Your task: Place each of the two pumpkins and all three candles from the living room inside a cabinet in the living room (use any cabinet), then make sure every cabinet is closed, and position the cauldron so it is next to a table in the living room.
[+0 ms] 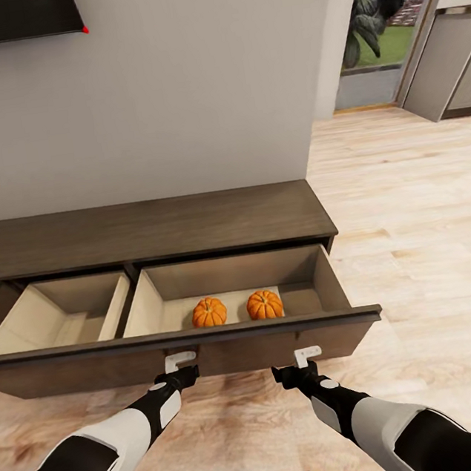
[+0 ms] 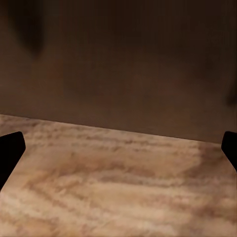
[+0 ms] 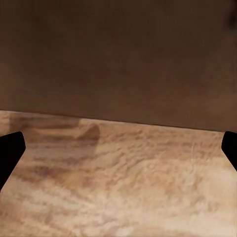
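Both pumpkins (image 1: pixel 237 309) lie side by side inside the open right drawer of the cabinet (image 1: pixel 145 233). No candles are inside, and the drawers are not yet closed. The left gripper (image 1: pixel 180 362) and right gripper (image 1: pixel 307 356), both spread and empty, hover just before the drawer front.

Head view is bright and even for me, daylight coming in from the window (image 1: pixel 378 21) at upper right. Floor (image 1: pixel 416 240) looks slightly washed out there. Soft shadows inside the drawer (image 1: pixel 227 285) and under its front; no hard glare. Render is a bit soft, straight lines bow toward the edges. Both wrist views are dim, blurry and low-contrast: the dark panel (image 2: pixel 128 64) is featureless, floor grain smeared.
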{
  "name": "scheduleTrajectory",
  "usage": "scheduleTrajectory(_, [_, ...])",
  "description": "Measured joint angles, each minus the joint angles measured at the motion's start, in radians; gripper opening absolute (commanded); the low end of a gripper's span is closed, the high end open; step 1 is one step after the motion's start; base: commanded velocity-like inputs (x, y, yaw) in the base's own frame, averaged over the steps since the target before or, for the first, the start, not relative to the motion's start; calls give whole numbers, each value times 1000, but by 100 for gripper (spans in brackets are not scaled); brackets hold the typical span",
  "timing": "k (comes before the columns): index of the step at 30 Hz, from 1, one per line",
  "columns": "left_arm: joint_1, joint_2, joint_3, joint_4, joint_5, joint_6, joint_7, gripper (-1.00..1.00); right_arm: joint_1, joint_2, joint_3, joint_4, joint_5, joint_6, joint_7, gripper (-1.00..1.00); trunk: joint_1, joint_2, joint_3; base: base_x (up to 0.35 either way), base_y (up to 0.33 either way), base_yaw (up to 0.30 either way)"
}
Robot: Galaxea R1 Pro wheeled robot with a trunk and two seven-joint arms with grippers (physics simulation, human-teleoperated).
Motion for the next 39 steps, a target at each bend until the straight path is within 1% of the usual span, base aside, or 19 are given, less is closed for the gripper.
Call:
scheduleTrajectory(12, [0, 0, -1, 0, 0, 0, 0, 100, 0, 0, 0, 0, 0, 0, 0, 100, 0, 0, 0, 2, 0, 0])
scheduleTrajectory(15, [3, 0, -5, 1, 3, -24, 0, 100, 0, 0, 0, 0, 0, 0, 0, 100, 0, 0, 0, 0, 0, 0])
scheduleTrajectory(17, [10, 0, 0, 0, 12, -51, 0, 100, 0, 0, 0, 0, 0, -1, 0, 100, 0, 0, 0, 0, 0, 0])
scheduleTrajectory(19, [18, 0, 0, 0, 33, -71, -1, 100, 0, 0, 0, 0, -1, -2, 0, 100, 0, 0, 0, 0, 0, 0])
scheduleTrajectory(25, [20, 1, 1, 0, 43, -78, -1, 100, 0, 0, 0, 0, 0, -21, 0, 100, 0, 0, 0, 19, 0, 0])
scheduleTrajectory(39, [21, 6, -2, 1, 44, -78, -1, 100, 0, 0, 0, 0, 0, -23, 0, 100, 0, 0, 0, 203, 0, 0])
